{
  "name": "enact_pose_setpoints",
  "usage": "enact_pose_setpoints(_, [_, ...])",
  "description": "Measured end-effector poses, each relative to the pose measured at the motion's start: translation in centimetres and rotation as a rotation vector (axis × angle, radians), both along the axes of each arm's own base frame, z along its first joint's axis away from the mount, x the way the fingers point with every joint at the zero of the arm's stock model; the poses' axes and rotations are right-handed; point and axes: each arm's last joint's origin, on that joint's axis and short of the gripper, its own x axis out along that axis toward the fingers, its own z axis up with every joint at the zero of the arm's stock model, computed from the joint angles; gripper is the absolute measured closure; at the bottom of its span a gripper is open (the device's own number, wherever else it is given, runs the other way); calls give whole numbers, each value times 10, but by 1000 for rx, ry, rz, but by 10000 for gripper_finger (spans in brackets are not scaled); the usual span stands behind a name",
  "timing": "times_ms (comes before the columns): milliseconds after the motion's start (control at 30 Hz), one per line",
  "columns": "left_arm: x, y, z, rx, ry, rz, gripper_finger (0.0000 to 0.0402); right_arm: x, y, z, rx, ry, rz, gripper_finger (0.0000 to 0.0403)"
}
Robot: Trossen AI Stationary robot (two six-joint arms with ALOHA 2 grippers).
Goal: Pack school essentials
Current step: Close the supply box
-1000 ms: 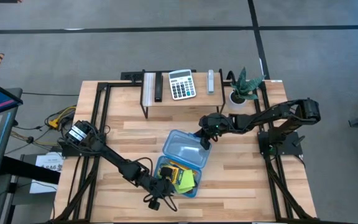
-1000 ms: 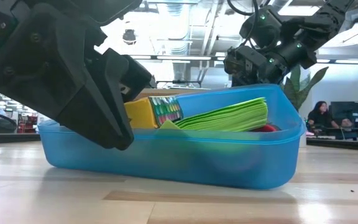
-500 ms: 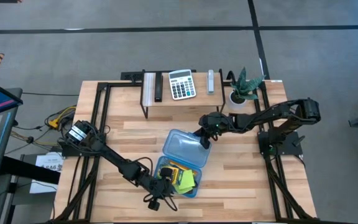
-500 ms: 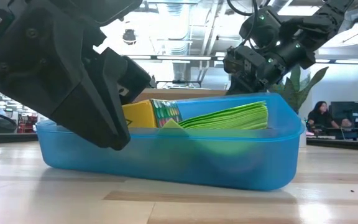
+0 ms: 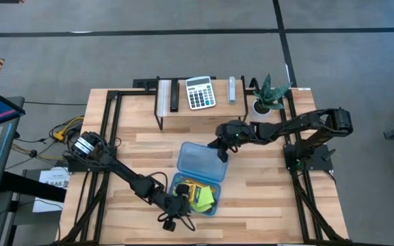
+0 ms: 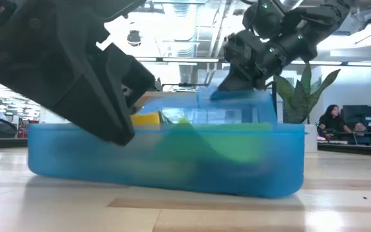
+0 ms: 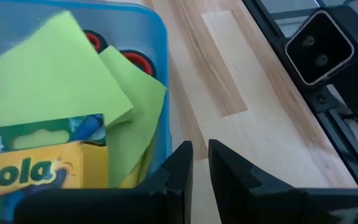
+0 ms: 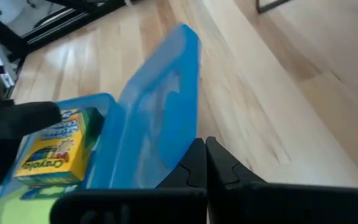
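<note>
From above, closing-up step judged in hand: right gripper (image 5: 222, 154) clenched on the blue lid (image 5: 199, 160), angled over the blue box (image 5: 195, 192) near the table's (image 5: 135, 147) front edge; next, lid wants lowering squarely. Left wrist: left gripper (image 7: 199, 163) slightly open just outside the box wall, sticky-note pad (image 7: 48, 74), scissors (image 7: 135, 60), crayon box (image 7: 33, 162) reading "24", "yola" inside.
</note>
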Motion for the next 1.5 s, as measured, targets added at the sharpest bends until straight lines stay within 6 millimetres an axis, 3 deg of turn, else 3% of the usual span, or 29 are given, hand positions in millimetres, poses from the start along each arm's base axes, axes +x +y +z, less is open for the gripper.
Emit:
enact_pose_setpoints(267, [3,5,1,-13,4,37,358,8,17,12,-6,-39,58,401])
enact_pose_setpoints(500, [7,13,1,20,-15,106,358,8,48,15,42,-49,152,401])
enact_pose_setpoints(600, [10,21,0,66,-33,177,358,4,62,7,45,-6,196,401])
enact_pose_setpoints(700, [13,27,0,81,-39,223,358,6,73,15,46,-63,221,401])
enact_pose_setpoints(1067, [17,36,2,58,-26,233,358,5,82,10,55,-40,199,401])
enact_pose_setpoints(1500, [-14,19,58,0,-55,132,358,1,107,13,54,-71,194,401])
